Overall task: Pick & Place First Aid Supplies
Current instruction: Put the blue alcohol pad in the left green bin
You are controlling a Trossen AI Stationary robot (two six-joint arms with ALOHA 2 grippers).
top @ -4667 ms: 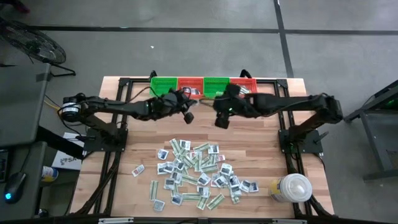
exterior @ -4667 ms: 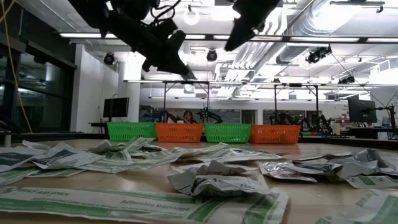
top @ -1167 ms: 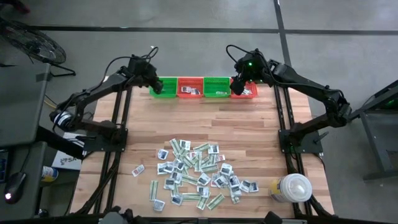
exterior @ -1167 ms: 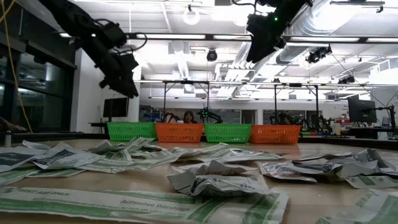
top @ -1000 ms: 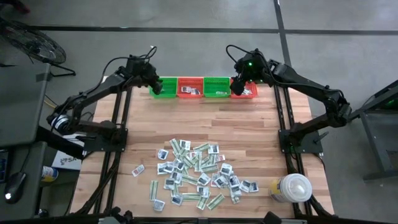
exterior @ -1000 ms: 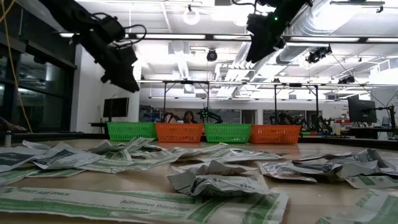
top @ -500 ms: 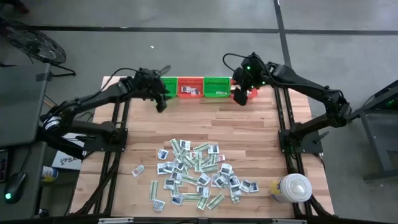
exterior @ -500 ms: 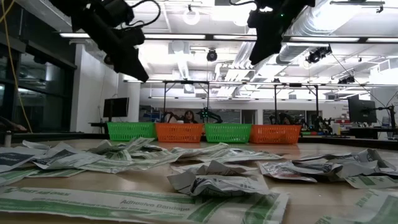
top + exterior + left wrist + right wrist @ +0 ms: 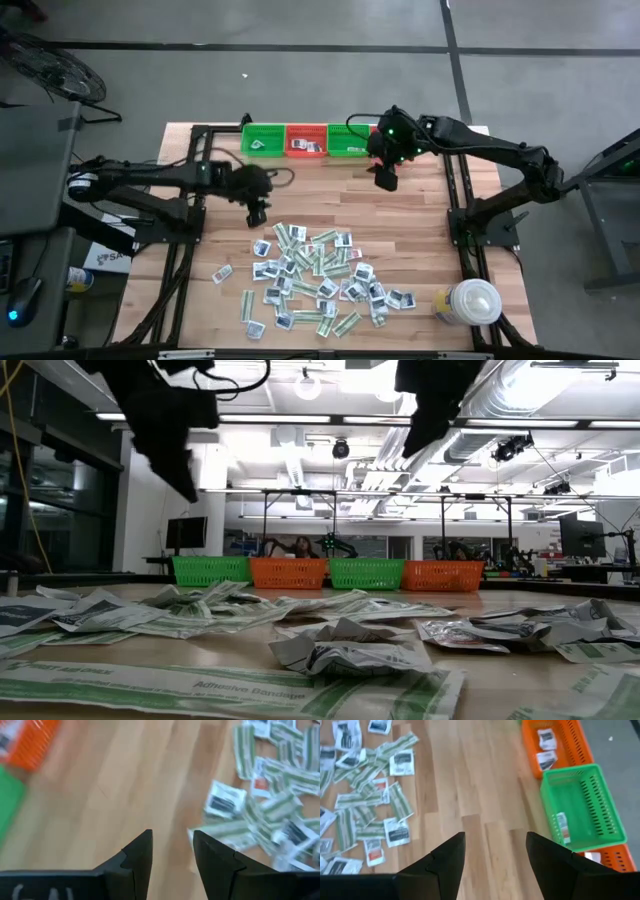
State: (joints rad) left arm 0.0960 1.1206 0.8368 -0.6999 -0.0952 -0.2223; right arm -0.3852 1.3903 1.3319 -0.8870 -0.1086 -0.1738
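The first aid supplies (image 9: 318,278) lie in a loose pile of small white squares and pale-green strips on the wooden table's near half; they also show in the low view (image 9: 340,645). My left gripper (image 9: 255,213) is open and empty above bare wood, just beyond the pile's far left corner; its wrist view (image 9: 172,837) shows the nearest packets (image 9: 225,802) ahead. My right gripper (image 9: 385,180) is open and empty, near the far baskets; its wrist view (image 9: 495,837) shows bare wood below it.
Four baskets stand in a row along the far edge: green (image 9: 262,140), orange (image 9: 306,140), green (image 9: 347,140) and an orange one mostly hidden under my right arm. Some hold packets (image 9: 546,739). A big white lidded container (image 9: 470,300) stands at the near right corner.
My left gripper has swung from the far-left green basket toward the near edge and a little right, ending close to the pile. My right gripper has left the far-right basket and come toward the near edge, over bare wood. The packets have not moved.
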